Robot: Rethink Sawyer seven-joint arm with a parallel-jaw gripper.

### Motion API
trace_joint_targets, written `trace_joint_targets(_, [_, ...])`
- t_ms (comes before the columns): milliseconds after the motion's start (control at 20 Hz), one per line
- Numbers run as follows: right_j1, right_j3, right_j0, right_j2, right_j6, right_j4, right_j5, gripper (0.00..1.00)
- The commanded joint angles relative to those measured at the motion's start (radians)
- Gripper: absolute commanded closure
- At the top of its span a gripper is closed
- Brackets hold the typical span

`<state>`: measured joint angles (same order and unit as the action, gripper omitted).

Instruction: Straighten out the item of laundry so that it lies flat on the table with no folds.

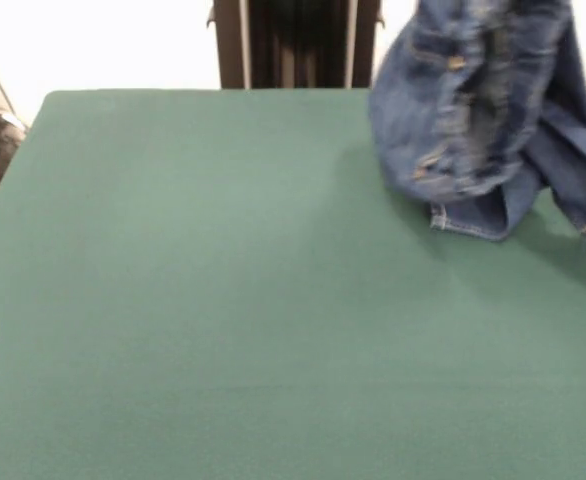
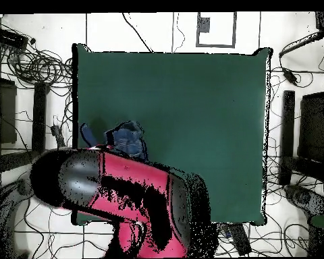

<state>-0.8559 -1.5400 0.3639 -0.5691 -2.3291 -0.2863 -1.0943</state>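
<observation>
Pincer unseen (arm (image 2: 117,195) above), bunched jeans (image 1: 483,110) over table (image 1: 223,300) corner

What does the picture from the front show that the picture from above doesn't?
Only the front view shows the small blue denim jeans up close: bunched and hanging at the far right corner, with tan stitching and their hems brushing the large dark green felt-covered table.

Only the overhead view shows the red and black robot arm, which covers most of the jeans, plus the whole table outline and the tangled cables on the floor.

Both show the jeans still crumpled, not flat, near one table corner. Neither shows the tool.
</observation>
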Motion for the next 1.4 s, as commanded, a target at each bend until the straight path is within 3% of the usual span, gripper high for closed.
trace_joint_targets(50, [-0.023,-0.111,-0.07,0.133,0.142,0.056,0.012,1.0])
trace_joint_targets(550, [-0.091,0.085,0.031,0.112,-0.163,0.078,-0.335,1.0])
trace_joint_targets(1400, [-0.02,0.33,0.124,0.056,-0.408,0.037,-0.617,1.0])
